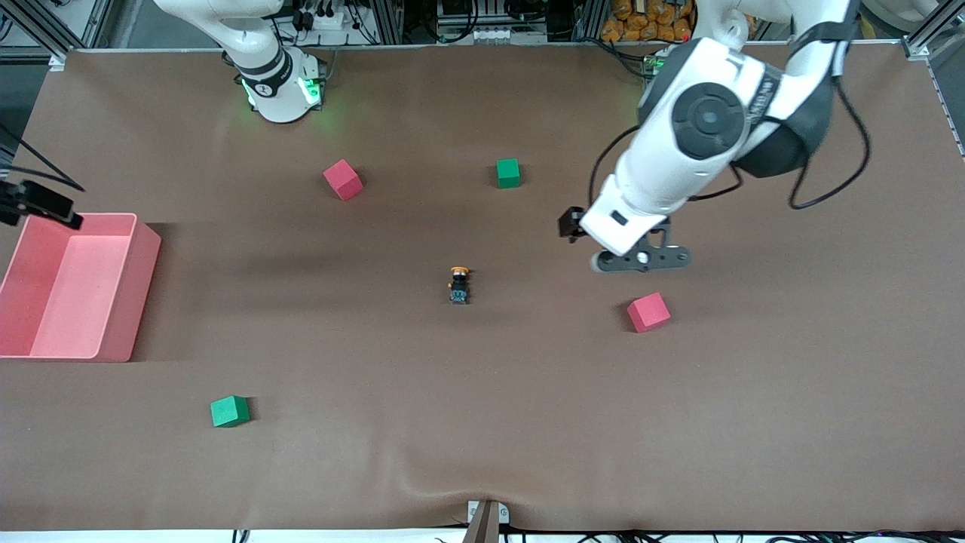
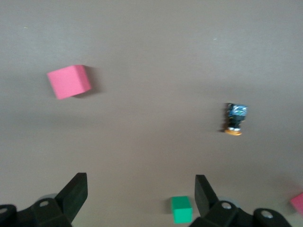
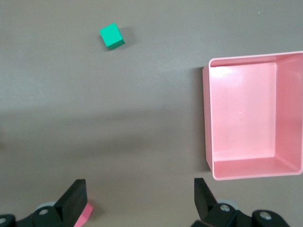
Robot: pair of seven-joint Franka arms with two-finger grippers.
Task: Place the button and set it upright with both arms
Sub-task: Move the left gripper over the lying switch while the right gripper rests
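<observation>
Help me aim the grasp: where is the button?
The button lies mid-table in the front view, between the pink bin and a red cube.

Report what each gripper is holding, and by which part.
Nothing is held. The left gripper and right gripper are both open and empty; the tiny orange-capped push-button lies untouched on the brown table.

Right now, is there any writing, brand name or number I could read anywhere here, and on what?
None can be read.
Left arm: dark marks on its black band, too blurred to read.
Right arm's base: a small round mark, too small to read.
Button, cubes and pink bin: no writing shows.
</observation>
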